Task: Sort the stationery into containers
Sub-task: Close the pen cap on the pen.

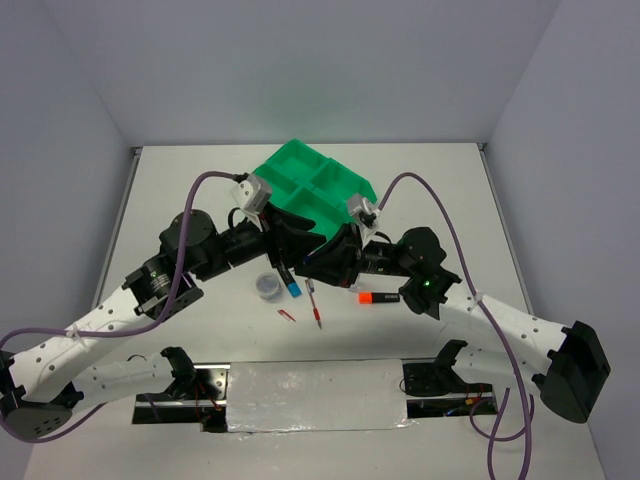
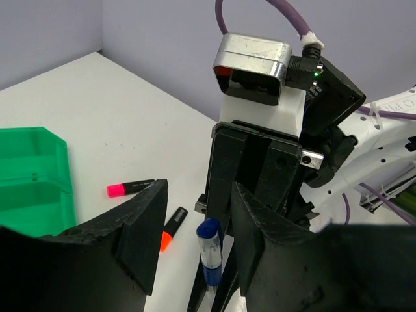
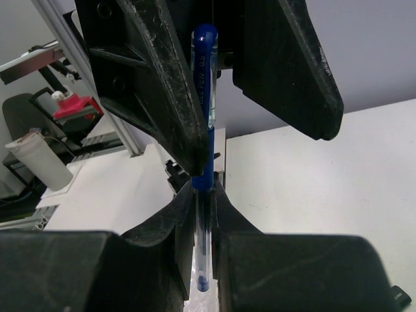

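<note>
My right gripper is shut on a thin blue pen and holds it upright above the table. My left gripper is open, its jaws standing on either side of the pen's capped top, which is close to one finger. In the top view both grippers meet in front of the green four-compartment tray: left gripper, right gripper; the pen is hidden there. The tray's corner shows in the left wrist view.
On the table near the grippers lie a round grey tin, a blue-capped highlighter, a red pen, a short red object, and an orange-capped highlighter. A pink-capped highlighter lies beside the orange one.
</note>
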You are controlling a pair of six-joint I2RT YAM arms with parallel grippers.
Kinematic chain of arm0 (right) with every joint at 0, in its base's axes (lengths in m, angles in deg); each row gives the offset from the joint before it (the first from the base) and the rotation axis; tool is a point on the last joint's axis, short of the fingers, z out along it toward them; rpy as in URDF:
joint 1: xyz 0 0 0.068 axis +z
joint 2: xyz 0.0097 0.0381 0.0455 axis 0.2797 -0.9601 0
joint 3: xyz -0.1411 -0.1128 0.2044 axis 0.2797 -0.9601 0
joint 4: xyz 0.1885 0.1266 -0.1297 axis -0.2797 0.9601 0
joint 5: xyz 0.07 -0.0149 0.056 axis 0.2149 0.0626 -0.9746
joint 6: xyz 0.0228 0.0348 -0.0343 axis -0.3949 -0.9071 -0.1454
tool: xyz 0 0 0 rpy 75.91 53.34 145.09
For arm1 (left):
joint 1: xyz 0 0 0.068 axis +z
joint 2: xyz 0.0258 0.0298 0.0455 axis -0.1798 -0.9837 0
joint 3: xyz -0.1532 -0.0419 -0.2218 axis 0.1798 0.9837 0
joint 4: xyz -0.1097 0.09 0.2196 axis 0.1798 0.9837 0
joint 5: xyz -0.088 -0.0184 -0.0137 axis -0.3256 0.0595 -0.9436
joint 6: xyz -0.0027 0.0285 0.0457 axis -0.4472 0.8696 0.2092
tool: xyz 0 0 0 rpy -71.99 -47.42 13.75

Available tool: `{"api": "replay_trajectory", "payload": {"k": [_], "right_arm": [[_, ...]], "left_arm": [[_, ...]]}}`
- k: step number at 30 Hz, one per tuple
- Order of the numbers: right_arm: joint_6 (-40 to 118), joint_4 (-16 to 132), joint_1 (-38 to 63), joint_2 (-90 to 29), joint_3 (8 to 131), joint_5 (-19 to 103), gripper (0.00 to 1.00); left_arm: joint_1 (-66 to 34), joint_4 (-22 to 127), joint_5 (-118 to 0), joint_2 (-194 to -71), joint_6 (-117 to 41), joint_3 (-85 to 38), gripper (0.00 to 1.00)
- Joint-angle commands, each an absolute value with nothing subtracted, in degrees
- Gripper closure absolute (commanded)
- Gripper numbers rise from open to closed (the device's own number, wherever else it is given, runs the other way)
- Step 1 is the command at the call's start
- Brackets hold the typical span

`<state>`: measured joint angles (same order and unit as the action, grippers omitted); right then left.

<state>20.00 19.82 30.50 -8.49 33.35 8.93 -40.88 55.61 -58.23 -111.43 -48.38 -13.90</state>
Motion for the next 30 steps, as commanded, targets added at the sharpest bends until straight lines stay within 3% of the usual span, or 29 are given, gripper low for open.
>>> {"api": "replay_trajectory", "payload": {"k": [1, 8, 12, 20, 24, 30], "right_arm": [[19.9, 18.7, 30.6, -8.05, 36.23, 8.02, 1.0], [20.07, 19.58, 30.43, -8.13, 37.02, 7.32, 1.0], [20.51, 19.93, 30.43, -8.66, 36.84, 7.75, 1.0], [20.34, 18.97, 30.34, -8.92, 36.23, 7.32, 1.0], [20.51, 19.14, 30.25, -8.75, 36.23, 7.49, 1.0], [20.6, 19.32, 30.16, -8.31, 36.14, 7.76, 1.0]], "left_arm": [[-40.88, 52.59, -59.77, -110.24, -47.39, -13.93, 0.45], [-40.79, 52.42, -59.6, -109.62, -47.39, -13.05, 0.44], [-40.79, 52.77, -59.69, -109.01, -47.12, -13.4, 0.34], [-40.53, 53.29, -58.98, -107.33, -46.68, -13.23, 0.34], [-40.44, 53.03, -59.42, -107.25, -46.6, -12.97, 0.45], [-40.44, 52.77, -60.47, -107.6, -46.86, -12.35, 0.51]]}}
